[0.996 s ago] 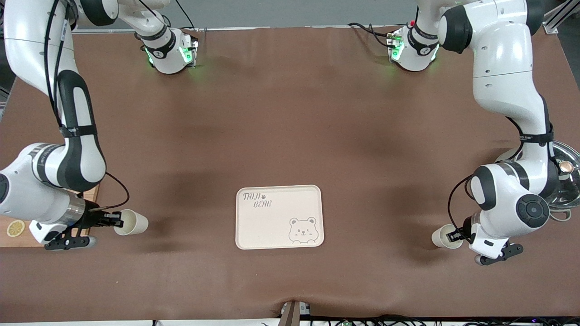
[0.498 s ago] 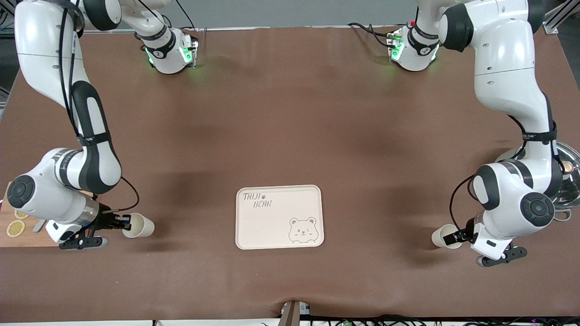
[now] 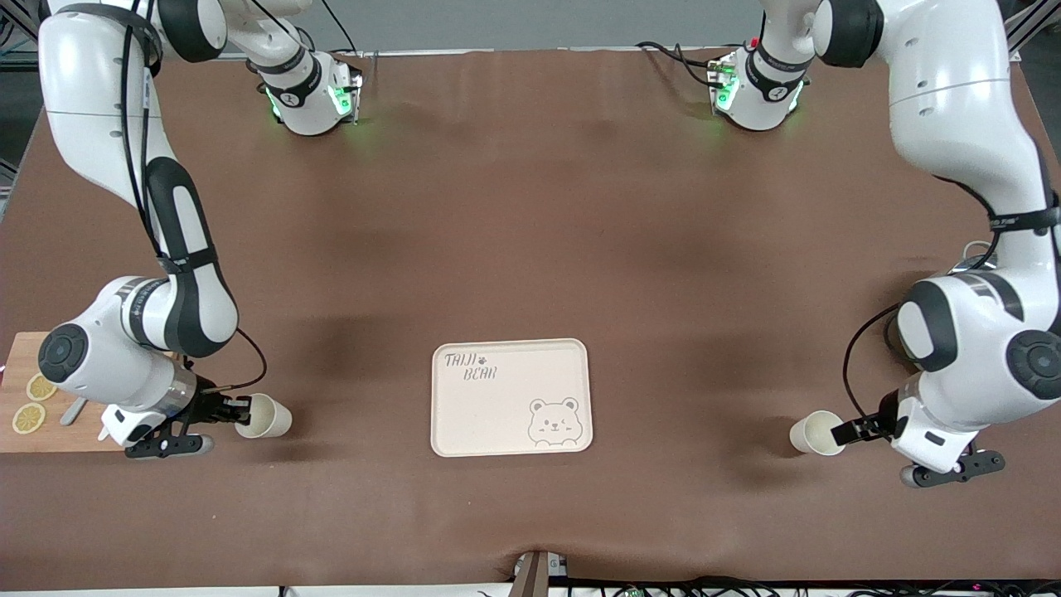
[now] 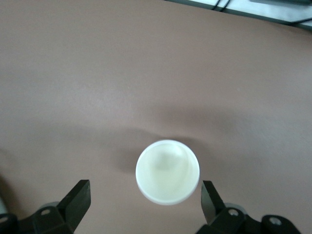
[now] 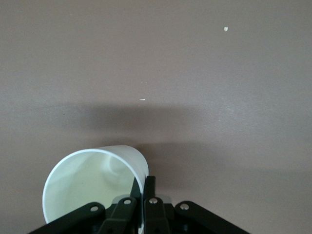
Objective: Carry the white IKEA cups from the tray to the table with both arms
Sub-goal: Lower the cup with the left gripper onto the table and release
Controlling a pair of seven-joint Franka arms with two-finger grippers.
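One white IKEA cup (image 3: 816, 433) stands upright on the brown table toward the left arm's end, its mouth showing as a round rim (image 4: 167, 171). My left gripper (image 3: 843, 432) is open well above it, and its fingertips (image 4: 210, 195) stand apart from the cup wall. My right gripper (image 3: 241, 410) is shut on the rim of the second white cup (image 3: 265, 417), with one finger inside and one outside the wall (image 5: 147, 187). That cup (image 5: 92, 187) hangs tilted over the table between the wooden board and the tray.
A cream rectangular tray (image 3: 514, 419) with a bear drawing lies mid-table, near the front camera. A wooden board (image 3: 16, 431) with lemon slices lies at the right arm's end of the table.
My left gripper has opened, let go of its cup and risen nearly straight up. My right gripper has lowered its cup nearly straight down.
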